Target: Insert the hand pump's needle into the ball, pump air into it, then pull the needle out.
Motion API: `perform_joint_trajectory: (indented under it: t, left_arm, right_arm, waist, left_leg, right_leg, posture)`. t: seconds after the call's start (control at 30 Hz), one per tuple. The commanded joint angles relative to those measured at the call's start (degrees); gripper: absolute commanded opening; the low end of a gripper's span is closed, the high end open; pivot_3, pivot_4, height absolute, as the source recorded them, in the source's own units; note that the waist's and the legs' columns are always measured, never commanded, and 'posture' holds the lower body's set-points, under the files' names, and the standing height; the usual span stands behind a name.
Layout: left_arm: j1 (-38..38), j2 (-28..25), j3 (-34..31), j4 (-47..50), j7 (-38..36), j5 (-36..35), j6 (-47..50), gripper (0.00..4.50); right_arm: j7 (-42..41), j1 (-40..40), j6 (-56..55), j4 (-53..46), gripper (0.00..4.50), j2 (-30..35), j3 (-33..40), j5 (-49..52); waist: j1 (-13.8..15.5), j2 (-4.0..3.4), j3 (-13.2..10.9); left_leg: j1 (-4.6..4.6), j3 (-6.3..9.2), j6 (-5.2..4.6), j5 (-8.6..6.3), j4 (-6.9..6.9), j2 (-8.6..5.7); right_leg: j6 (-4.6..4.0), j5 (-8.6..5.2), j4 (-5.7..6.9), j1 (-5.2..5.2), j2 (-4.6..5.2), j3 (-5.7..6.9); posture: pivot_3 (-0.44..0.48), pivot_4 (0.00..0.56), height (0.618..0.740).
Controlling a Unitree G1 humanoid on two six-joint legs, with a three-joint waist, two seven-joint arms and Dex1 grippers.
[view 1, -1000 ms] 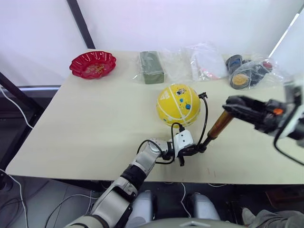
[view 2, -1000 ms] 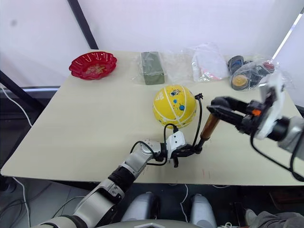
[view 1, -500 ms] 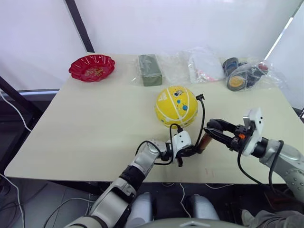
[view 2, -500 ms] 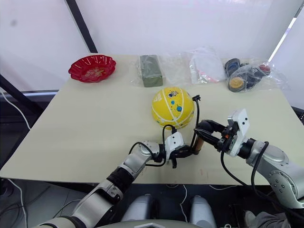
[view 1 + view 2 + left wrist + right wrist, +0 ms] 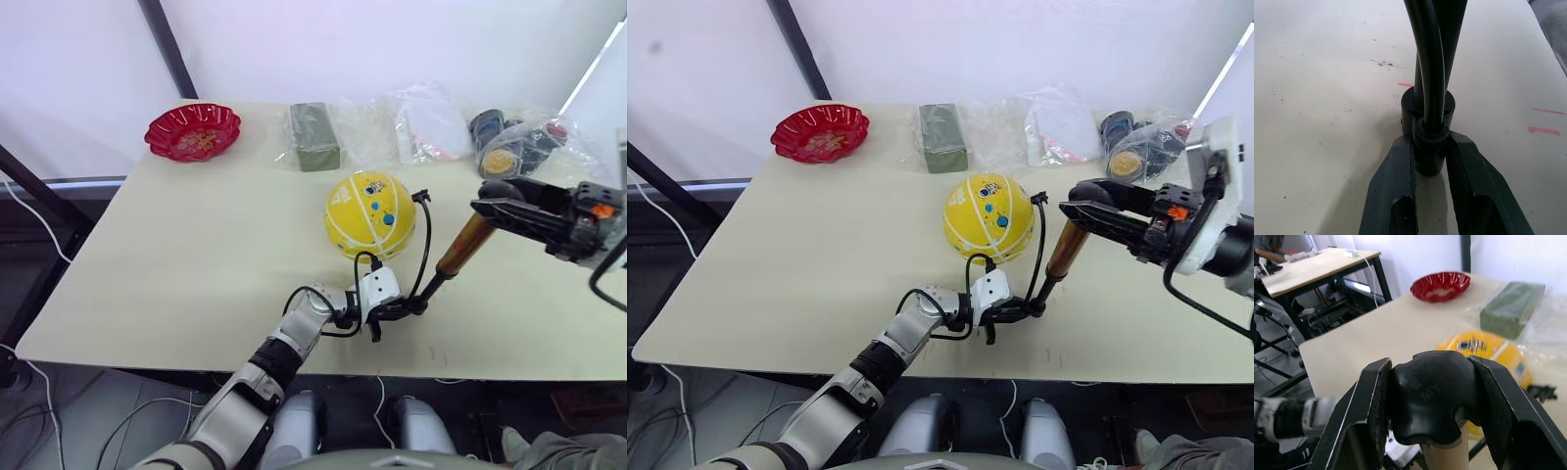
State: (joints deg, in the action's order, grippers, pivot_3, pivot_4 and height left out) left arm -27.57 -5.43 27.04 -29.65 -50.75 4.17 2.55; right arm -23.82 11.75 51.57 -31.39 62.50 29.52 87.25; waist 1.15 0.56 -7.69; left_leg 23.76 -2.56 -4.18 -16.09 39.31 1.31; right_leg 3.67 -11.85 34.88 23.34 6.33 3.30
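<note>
The yellow ball (image 5: 368, 215) with white stripes rests mid-table. The hand pump (image 5: 458, 251) stands tilted to its right, gold cylinder leaning up and to the right. My left gripper (image 5: 409, 307) is shut on the pump's black bottom cap (image 5: 1427, 122), low on the table. My right gripper (image 5: 497, 204) is shut on the black handle (image 5: 1429, 399), raised above the cylinder. The thin black hose (image 5: 425, 245) arcs from the base up to a black fitting (image 5: 420, 197) against the ball's right side. The needle is too small to make out.
A red scalloped bowl (image 5: 192, 130) sits at the far left, and a green block (image 5: 313, 137) at the back middle. Plastic bags (image 5: 426, 125) and dark items (image 5: 505, 147) lie along the far right. The table's front edge runs just below my left gripper.
Half a second ago my right gripper had the handle pushed low near the left gripper. It has since risen up and to the right, showing the cylinder again. The left gripper and ball stayed put.
</note>
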Motion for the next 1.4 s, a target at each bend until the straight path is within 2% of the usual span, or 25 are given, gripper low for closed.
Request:
perform_joint_trajectory:
  t: [0.03,0.13,0.17,0.2,0.3,0.4,0.47,0.53,0.7,0.83,0.93,1.07,1.13,1.23,1.4]
  left_arm:
    - [2.51,-1.70,0.79,-4.04,-0.09,1.72,2.69,0.36]
    - [2.50,-1.52,0.85,-3.94,-0.01,1.75,2.79,0.36]
    - [2.49,-1.48,0.88,-3.89,0.04,1.79,2.79,0.36]
    - [2.52,-1.47,0.87,-3.85,0.11,1.80,2.82,0.36]
    - [2.68,-1.51,0.87,-3.31,0.35,1.70,3.27,0.36]
    - [2.78,-1.70,0.81,-2.99,0.37,1.61,3.55,0.36]
    - [2.74,-1.78,0.78,-2.98,0.34,1.60,3.61,0.36]
    - [2.64,-1.77,0.81,-2.98,0.39,1.64,3.72,0.36]
    - [2.32,-1.85,0.78,-3.45,0.35,1.64,3.53,0.36]
    - [2.21,-1.85,0.76,-3.71,0.20,1.61,3.26,0.36]
    - [2.20,-1.81,0.72,-3.86,0.06,1.63,3.09,0.36]
    - [2.26,-1.81,0.62,-3.94,-0.01,1.58,2.96,0.36]
    - [2.38,-1.80,0.62,-3.89,-0.04,1.60,2.92,0.36]
    - [2.52,-1.66,0.68,-3.78,-0.01,1.70,2.91,0.36]
    - [2.67,-1.51,0.86,-3.60,0.27,1.88,2.92,0.36]
  right_arm:
    - [1.50,-0.51,-1.13,-0.29,1.93,-0.04,3.63,-1.83]
    - [0.63,-4.75,-2.26,-1.46,1.93,-4.25,-2.39,-7.72]
    - [0.06,-7.20,-3.31,-1.79,1.93,-6.66,-6.51,-11.24]
    - [-0.36,-9.50,-4.64,-1.63,1.93,-8.61,-10.60,-15.36]
    - [-3.52,-15.61,-10.01,0.19,1.93,-13.54,-20.23,-27.41]
    - [-6.53,-18.37,-14.60,2.99,1.93,-16.74,-25.27,-35.47]
    - [-7.73,-18.63,-16.52,4.38,1.93,-18.26,-26.68,-38.42]
    - [-8.18,-18.11,-17.39,4.71,1.93,-19.14,-26.25,-39.63]
    - [-7.05,-11.81,-15.06,-1.30,1.93,-16.73,-16.45,-31.62]
    - [-5.37,-6.08,-11.37,-3.83,1.93,-12.42,-7.71,-20.66]
    - [-3.71,-2.71,-8.78,-3.74,1.93,-8.29,-1.80,-11.96]
    - [-2.32,-0.52,-5.45,-1.77,1.93,-2.44,5.03,-3.15]
    - [-1.72,-0.70,-4.56,-1.08,1.93,-1.53,5.65,-1.95]
    - [-1.43,-3.33,-4.18,-1.70,1.93,-3.57,1.23,-6.26]
    - [-1.84,-8.38,-6.93,-0.96,1.93,-9.18,-8.22,-18.48]
  waist:
    - [0.02,0.01,-0.01]
    - [0.03,0.08,0.03]
    - [0.05,0.23,0.13]
    - [-0.07,0.71,0.58]
    - [-0.18,0.96,0.93]
    - [-0.34,0.59,1.17]
    - [-0.30,0.66,1.18]
    - [-0.30,0.53,1.19]
    - [-0.22,0.22,0.84]
    - [-0.09,-0.13,0.37]
    - [-0.05,0.14,0.12]
    - [-0.03,-0.02,-0.05]
    - [0.02,0.06,-0.10]
    - [0.08,0.10,-0.07]
    - [0.01,0.54,0.26]
  left_leg:
    - [0.01,-0.01,0.00,0.00,0.00,0.00]
    - [-0.01,-0.02,0.00,0.00,-0.01,-0.01]
    - [-0.01,-0.01,0.00,0.00,-0.01,-0.02]
    - [-0.03,0.03,0.00,0.00,0.00,0.00]
    - [-0.16,0.15,-0.01,0.00,0.01,0.12]
    - [-0.25,0.11,0.00,0.00,0.01,0.09]
    - [-0.48,0.07,0.00,0.00,-0.02,0.10]
    - [-0.66,0.08,0.00,-0.01,-0.07,0.15]
    - [-0.86,0.07,0.01,-0.01,-0.17,0.16]
    - [-0.69,0.03,0.01,-0.01,-0.16,0.06]
    - [-0.66,0.04,0.01,-0.01,-0.17,0.04]
    - [-0.20,0.05,0.00,0.00,-0.03,-0.02]
    - [-0.05,0.05,0.00,0.00,0.03,-0.03]
    - [-0.02,0.02,0.00,0.00,0.03,-0.05]
    - [-0.11,0.07,-0.01,0.00,0.03,-0.01]
  right_leg:
    - [0.00,0.00,0.00,0.01,0.00,0.00]
    - [0.01,0.00,0.00,0.00,0.00,-0.02]
    - [0.01,0.00,0.00,0.00,-0.01,-0.01]
    - [0.01,0.00,0.01,-0.02,-0.06,-0.01]
    - [0.02,0.01,0.02,-0.15,-0.22,0.00]
    - [0.04,0.00,0.02,-0.19,-0.21,-0.07]
    - [0.04,-0.01,0.02,-0.31,-0.23,-0.07]
    - [0.03,-0.02,0.02,-0.44,-0.25,-0.05]
    - [-0.03,-0.06,0.01,-0.63,-0.20,-0.03]
    - [-0.03,-0.04,0.01,-0.56,-0.09,-0.04]
    - [-0.03,-0.04,-0.02,-0.55,-0.07,-0.01]
    - [0.05,0.01,-0.01,-0.17,0.06,0.01]
    - [0.06,0.03,-0.02,-0.08,0.05,0.03]
    - [0.06,0.03,-0.02,-0.05,0.06,0.01]
    - [0.06,0.02,-0.01,-0.12,-0.04,0.01]
  posture:
    - [0.000,0.150,0.740]
    - [0.000,0.150,0.740]
    - [0.000,0.150,0.740]
    - [0.000,0.150,0.740]
    - [0.000,0.150,0.740]
    - [0.000,0.150,0.740]
    - [0.000,0.150,0.740]
    - [0.000,0.150,0.740]
    - [0.000,0.150,0.740]
    - [0.000,0.150,0.740]
    - [0.000,0.150,0.740]
    - [0.000,0.150,0.740]
    - [0.000,0.150,0.740]
    - [0.000,0.150,0.740]
    - [0.000,0.150,0.740]
